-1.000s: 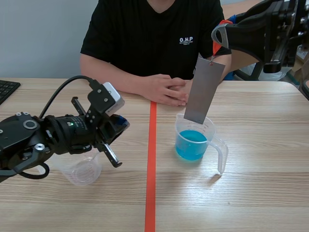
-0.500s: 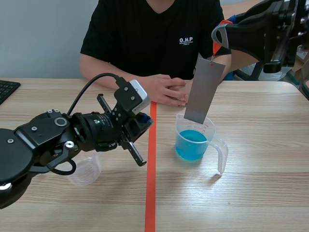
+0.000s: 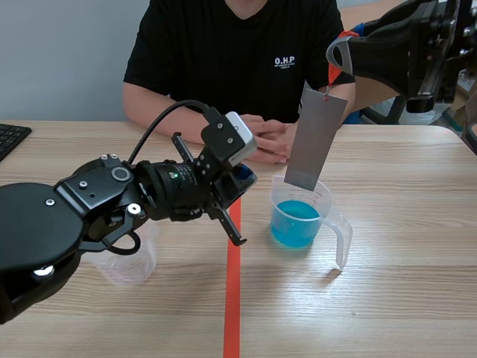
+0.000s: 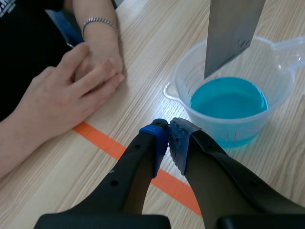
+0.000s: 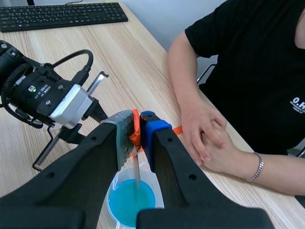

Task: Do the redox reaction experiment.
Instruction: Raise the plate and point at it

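Right fingers (image 5: pixel 125 138) pinch orange tag (image 3: pixel 333 71), hanging metal plate (image 3: pixel 314 142) over jug (image 3: pixel 277 200) of blue liquid (image 3: pixel 297 224), likely for dipping; left fingers (image 4: pixel 157 143) closed, empty, near jug.

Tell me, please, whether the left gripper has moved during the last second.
Yes. The left gripper has moved away from the small clear cup, toward the orange tape line and the jug of blue liquid.

Frontal overview, two wrist close-ups, shared beaker (image 3: pixel 302 231)
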You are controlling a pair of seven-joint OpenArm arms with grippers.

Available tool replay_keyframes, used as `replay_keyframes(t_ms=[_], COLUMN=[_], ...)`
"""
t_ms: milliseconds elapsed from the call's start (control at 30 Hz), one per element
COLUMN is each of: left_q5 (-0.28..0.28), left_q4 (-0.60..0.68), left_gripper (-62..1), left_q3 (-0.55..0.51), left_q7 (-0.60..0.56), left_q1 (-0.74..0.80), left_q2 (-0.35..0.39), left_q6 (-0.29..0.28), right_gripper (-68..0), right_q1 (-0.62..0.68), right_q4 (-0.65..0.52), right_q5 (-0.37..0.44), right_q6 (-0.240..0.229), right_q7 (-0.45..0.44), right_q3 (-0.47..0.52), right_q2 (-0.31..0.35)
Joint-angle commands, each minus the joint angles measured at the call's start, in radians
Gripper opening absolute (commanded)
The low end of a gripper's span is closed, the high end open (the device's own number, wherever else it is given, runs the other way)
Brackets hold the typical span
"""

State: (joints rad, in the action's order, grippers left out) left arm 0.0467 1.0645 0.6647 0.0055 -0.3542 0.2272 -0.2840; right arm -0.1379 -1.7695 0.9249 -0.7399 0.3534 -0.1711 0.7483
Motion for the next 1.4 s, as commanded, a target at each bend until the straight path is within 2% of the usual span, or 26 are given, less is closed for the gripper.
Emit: replay_keyframes(t_ms=[0, 67, 300, 1367], left_q5=[0.01, 0.026, 0.027, 0.028], left_q4=[0.013, 0.013, -0.01, -0.036], left_gripper=[-55.9, -55.9, -55.9, -55.8], left_q3=[-0.001, -0.001, -0.001, -0.001], left_q7=[-0.012, -0.011, -0.011, -0.035], left_q1=[-0.015, -0.015, -0.018, -0.031], left_q2=[-0.016, -0.029, -0.061, -0.06], left_q6=[0.0, 0.0, -0.023, -0.018], right_gripper=[-65.8, -65.8, -65.8, -65.8], right_q1=[-0.02, -0.02, -0.02, -0.02], right_q4=[-0.019, -0.019, -0.019, -0.019], right_q5=[0.011, 0.011, 0.011, 0.01], right_q6=[-0.006, -0.006, -0.006, -0.006], right_q7=[-0.011, -0.011, -0.011, -0.011], right_q3=[0.016, 0.016, 0.016, 0.016], right_q2=[0.01, 0.01, 0.01, 0.01])
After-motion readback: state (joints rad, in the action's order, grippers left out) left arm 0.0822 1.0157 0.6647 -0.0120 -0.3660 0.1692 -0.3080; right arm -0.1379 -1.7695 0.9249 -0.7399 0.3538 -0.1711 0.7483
